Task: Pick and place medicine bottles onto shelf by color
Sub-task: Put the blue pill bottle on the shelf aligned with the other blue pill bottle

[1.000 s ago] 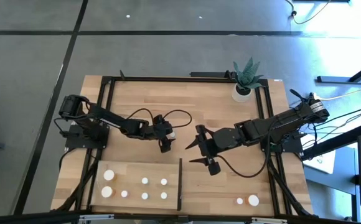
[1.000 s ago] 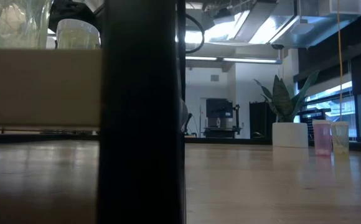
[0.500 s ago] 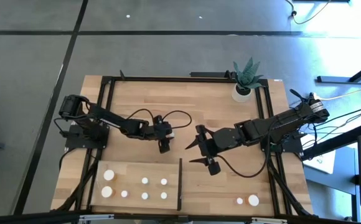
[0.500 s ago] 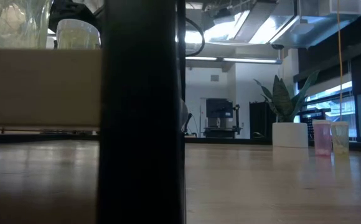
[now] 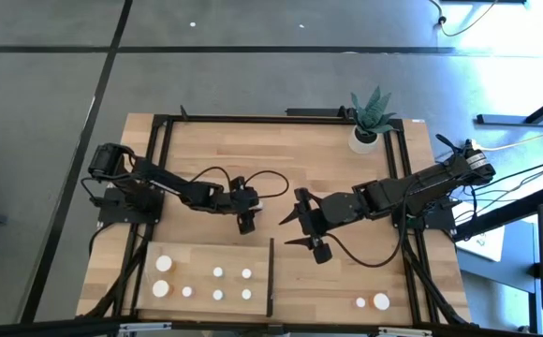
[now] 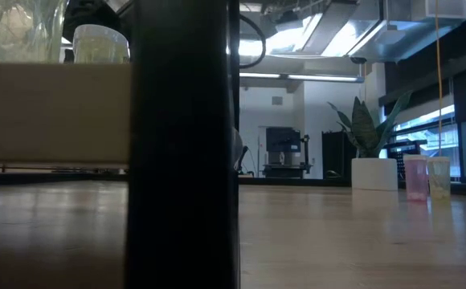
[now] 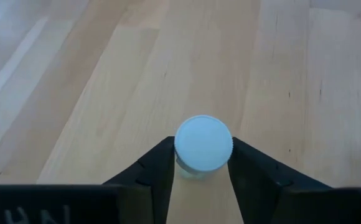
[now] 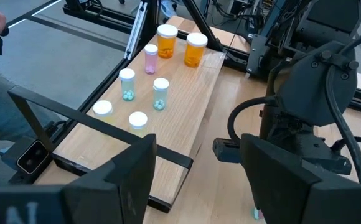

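We see the left end effector point(image 7: 203, 177) pinching a white-capped bottle point(image 7: 203, 143) mid-frame; the right end effector point(image 8: 196, 165) is spread wide.

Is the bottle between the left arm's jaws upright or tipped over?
Upright. In the left wrist view the bottle shows its round white cap face-on from above, standing on the table, with the left gripper jaws closed against its sides.

The table point(image 5: 215, 150) is carrying a potted plant point(image 5: 370, 117) at its far right corner, the shelf point(image 5: 206, 279) lying near the front left, and two bottles point(image 5: 372, 301) at front right. Seven bottles point(image 5: 217, 283), apparently, are standing on the shelf.
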### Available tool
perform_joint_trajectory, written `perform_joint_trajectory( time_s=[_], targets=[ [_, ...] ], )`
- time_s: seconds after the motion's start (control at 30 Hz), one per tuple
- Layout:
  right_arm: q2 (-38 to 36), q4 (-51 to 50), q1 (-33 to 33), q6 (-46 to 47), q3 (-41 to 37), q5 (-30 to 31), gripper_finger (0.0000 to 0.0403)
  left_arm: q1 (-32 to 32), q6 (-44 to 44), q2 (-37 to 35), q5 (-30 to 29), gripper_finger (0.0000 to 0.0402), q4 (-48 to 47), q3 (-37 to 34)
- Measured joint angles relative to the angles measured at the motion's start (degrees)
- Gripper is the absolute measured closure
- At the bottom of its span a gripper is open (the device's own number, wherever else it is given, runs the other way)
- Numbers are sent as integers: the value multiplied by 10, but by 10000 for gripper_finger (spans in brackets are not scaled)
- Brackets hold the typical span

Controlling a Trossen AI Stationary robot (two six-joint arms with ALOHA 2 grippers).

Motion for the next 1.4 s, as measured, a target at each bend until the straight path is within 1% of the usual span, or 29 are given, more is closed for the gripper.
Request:
perform_joint_trajectory(
  time_s=[0.23,0.93,1.17,1.4],
  targets=[
    [0,-3,0,0,0,0,168,0,11,0,0,279,5,0],
    [0,-10,0,0,0,0,168,-4,11,-5,0,280,2,0],
    [0,-14,0,0,0,0,168,-18,8,-50,0,280,-9,0],
    [0,-16,0,2,0,0,168,-49,-33,-133,-1,280,-108,0]
  ],
)
